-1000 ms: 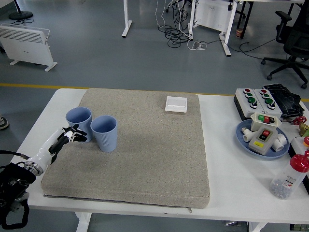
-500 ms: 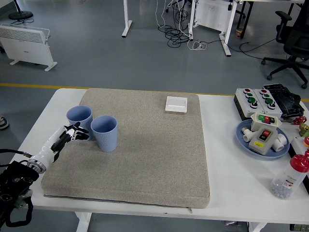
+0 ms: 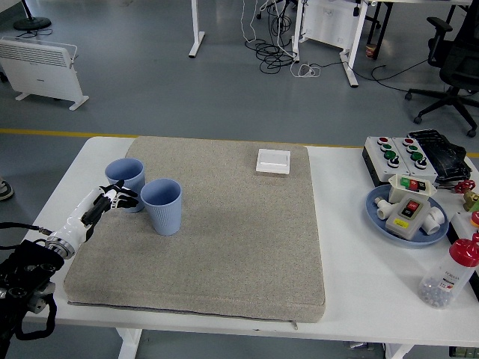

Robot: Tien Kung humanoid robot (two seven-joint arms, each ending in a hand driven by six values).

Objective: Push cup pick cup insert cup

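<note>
Two blue cups stand upright on a grey mat point(image 3: 224, 239) on the white counter point(image 3: 374, 277). From the lower left, the left hand point(image 3: 112, 200) reaches in, fingers loosely spread and holding nothing, fingertips touching the base of the far cup point(image 3: 125, 179). The near cup point(image 3: 162, 206) stands just right of the hand, beside the far cup. The right hand is out of view.

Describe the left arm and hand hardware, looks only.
The left arm is bulky black housing near the edge, with a thin black cable looping off it. A silver wrist ring joins a slim white forearm section. The left hand is white-backed with black fingers. The right arm isn't in view.
</note>
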